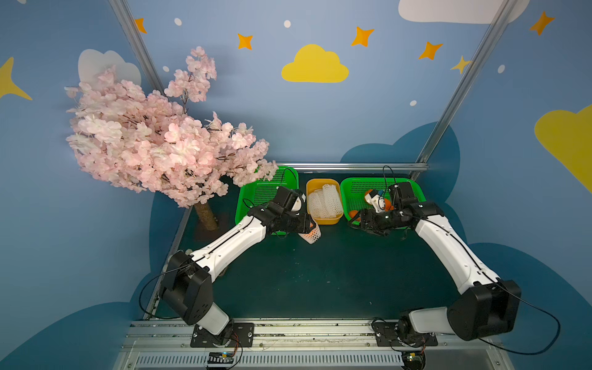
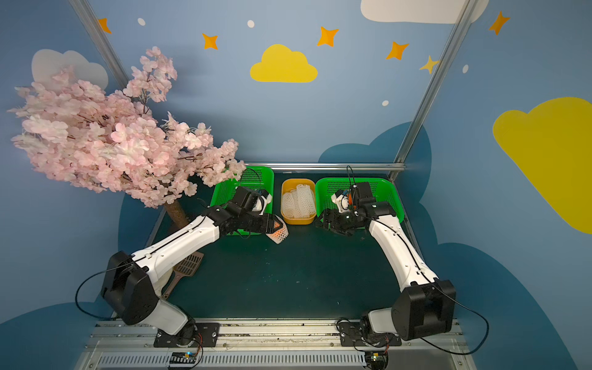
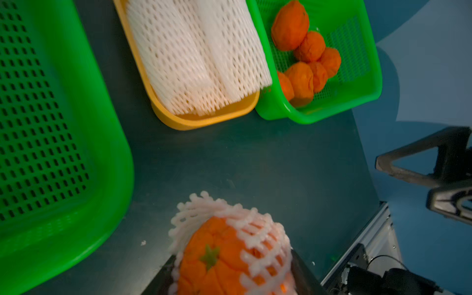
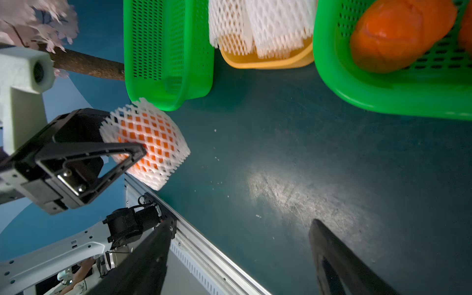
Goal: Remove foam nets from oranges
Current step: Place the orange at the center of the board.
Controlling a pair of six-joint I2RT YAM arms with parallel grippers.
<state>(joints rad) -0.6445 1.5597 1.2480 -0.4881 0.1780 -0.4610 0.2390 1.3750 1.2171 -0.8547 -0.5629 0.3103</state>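
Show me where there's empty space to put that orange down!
The widest bare patch is the dark table in front of the three containers, between the left arm and right arm. The left green basket shows a bare floor too. Crowded: the yellow tub full of foam nets, and the right green basket with oranges.

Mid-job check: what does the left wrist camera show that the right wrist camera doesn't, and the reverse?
Left wrist only: the held orange shows its green stem end, bare where the foam net stops. Right wrist only: a side view of the left gripper clamped across that net, and the right gripper spread open with nothing between its fingers. Both: the yellow tub of loose nets, and both green baskets, one holding bare oranges.
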